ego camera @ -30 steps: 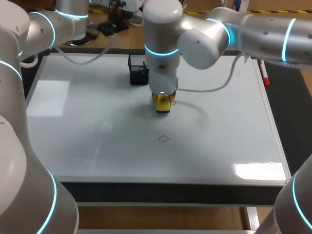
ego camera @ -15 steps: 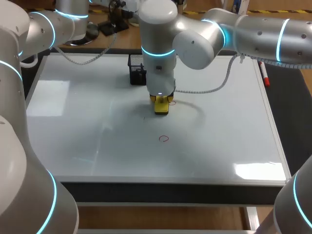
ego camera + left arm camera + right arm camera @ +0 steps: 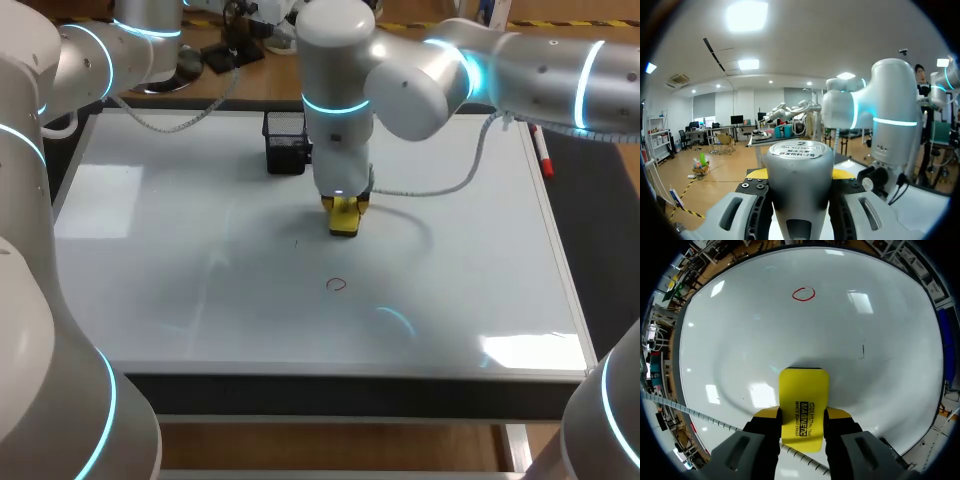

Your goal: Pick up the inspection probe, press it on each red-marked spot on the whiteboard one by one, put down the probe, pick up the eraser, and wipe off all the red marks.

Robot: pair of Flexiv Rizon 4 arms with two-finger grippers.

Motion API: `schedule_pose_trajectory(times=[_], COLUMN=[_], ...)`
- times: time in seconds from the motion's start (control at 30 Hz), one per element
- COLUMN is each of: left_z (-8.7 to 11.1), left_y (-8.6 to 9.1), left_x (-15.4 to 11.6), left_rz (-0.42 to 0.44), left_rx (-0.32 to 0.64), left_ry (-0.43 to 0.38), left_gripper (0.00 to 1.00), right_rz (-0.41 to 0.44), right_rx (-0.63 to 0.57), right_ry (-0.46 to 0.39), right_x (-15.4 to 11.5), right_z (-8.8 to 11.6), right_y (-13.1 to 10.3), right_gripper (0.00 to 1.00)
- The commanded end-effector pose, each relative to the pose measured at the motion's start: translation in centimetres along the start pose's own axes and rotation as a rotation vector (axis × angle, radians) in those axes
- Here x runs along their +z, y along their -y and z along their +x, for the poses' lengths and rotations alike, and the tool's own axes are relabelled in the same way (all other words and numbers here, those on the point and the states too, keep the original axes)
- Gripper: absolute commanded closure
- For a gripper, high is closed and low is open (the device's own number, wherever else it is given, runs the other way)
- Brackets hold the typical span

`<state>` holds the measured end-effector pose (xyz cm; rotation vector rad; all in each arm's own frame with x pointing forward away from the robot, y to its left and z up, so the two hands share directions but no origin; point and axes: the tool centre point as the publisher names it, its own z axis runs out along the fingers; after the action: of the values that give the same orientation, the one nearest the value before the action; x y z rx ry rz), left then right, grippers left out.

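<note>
Our right gripper (image 3: 344, 208) clamped on yellow eraser (image 3: 344, 222), one finger each side. Eraser near middle of whiteboard (image 3: 180, 260), pointing down at it; contact unclear. Red circle mark (image 3: 337, 285) ahead of eraser, apart from it. Black holder (image 3: 286, 145) just beside our right arm. Our left gripper (image 3: 800, 175): closed on the grey probe.

Printed in black along the yellow eraser (image 3: 804, 407): three short lines of capitals. Printed on the round label (image 3: 799, 148) atop the grey probe in the left gripper: one numeral, tiny unreadable characters.
</note>
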<state>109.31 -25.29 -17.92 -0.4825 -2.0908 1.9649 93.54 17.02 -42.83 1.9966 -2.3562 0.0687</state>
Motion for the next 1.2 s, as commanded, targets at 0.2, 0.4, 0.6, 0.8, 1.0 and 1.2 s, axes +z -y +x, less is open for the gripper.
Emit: schedule_pose_trajectory(times=[0.2, 0.4, 0.6, 0.8, 1.0, 1.2], left_z=[-0.7, -0.7, -0.7, -0.7, -0.7, -0.7], left_y=[-0.2, -0.2, -0.2, -0.2, -0.2, -0.2], left_x=[-0.2, -0.2, -0.2, -0.2, -0.2, -0.2], left_rz=[0.006, 0.006, 0.006, 0.006, 0.006, 0.006], left_rx=[-0.001, -0.001, -0.001, -0.001, -0.001, -0.001], left_ry=[-0.326, -0.326, -0.326, -0.326, -0.326, -0.326], left_gripper=[1.00, 1.00, 1.00, 1.00, 1.00, 1.00], right_rz=[-0.013, -0.016, -0.007, 0.008, 0.025, 0.043], right_rx=[0.067, 0.104, 0.128, 0.149, 0.175, 0.197], right_ry=[-0.006, -0.013, -0.011, 0.016, 0.048, 0.047], right_x=[1.0, 0.9, 0.3, -1.9, -4.5, -5.7], right_z=[3.8, 5.4, 6.3, 7.5, 9.3, 10.4], right_y=[0.4, 0.4, 0.5, 0.6, 0.9, 1.0], right_gripper=[1.00, 1.00, 1.00, 1.00, 1.00, 1.00])
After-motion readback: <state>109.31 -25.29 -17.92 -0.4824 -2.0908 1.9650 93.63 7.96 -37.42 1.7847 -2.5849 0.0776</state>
